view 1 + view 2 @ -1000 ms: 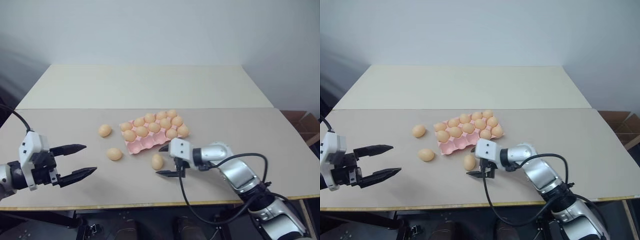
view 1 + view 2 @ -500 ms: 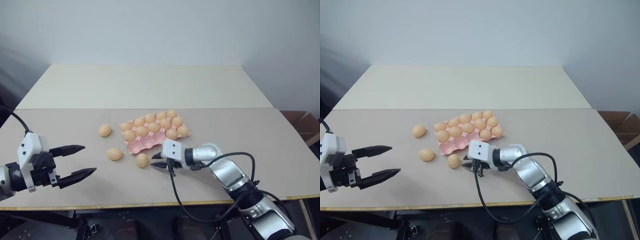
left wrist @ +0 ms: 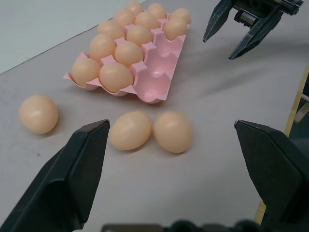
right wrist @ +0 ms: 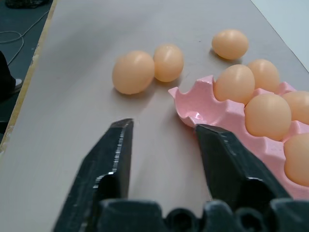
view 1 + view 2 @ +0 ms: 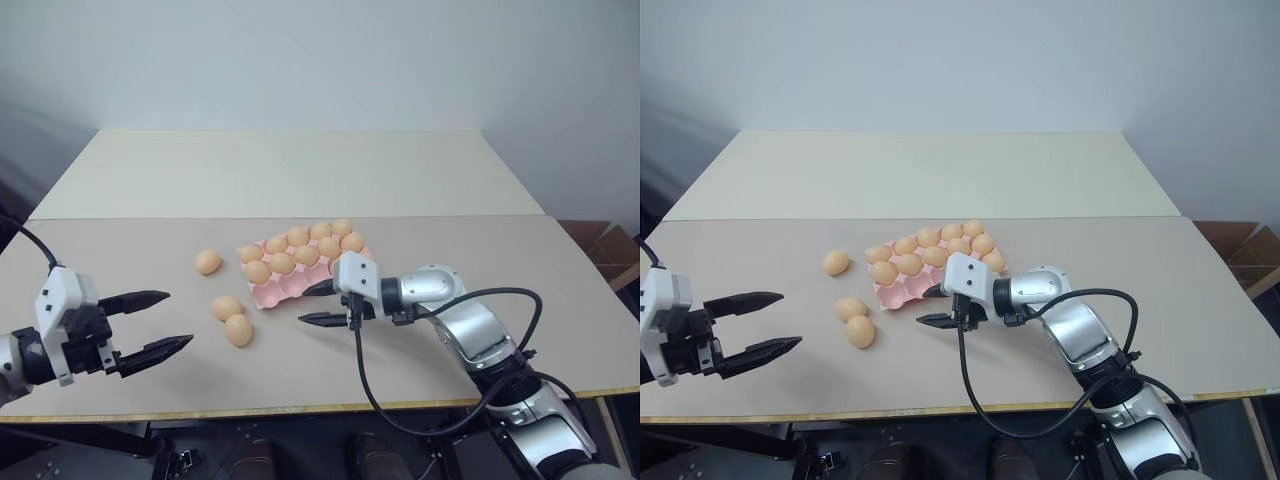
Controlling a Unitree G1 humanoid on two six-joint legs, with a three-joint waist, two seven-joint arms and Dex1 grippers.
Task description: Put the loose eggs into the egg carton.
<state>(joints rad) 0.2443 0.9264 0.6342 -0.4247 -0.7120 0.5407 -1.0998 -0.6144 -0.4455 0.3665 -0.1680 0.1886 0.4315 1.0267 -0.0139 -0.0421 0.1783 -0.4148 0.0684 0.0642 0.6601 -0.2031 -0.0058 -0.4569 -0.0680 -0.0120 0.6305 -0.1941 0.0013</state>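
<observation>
Right tool [image 5: 318,303] spread, empty, at egg carton [image 5: 290,286] front edge.
Left tool [image 5: 170,320] spread wide, empty; three loose eggs [image 5: 238,330] on worktop [image 5: 450,250].

One egg carton [image 5: 283,291] of fifteen cups, in three rows of five. Seated eggs [image 5: 283,263]: twelve, filling two full rows plus two cups of the near row. Empty cups [image 3: 159,72]: three, all in the near row. Loose eggs on the tabletop [image 5: 450,250]: three, with a single egg [image 5: 208,262] at 9 o'clock of the carton and a pair [image 5: 232,319] side by side at 7 o'clock. Eggs in all: fifteen. End effectors: two, the left end effector [image 5: 179,317] and the right end effector [image 5: 304,305], each with two black fingers.
</observation>
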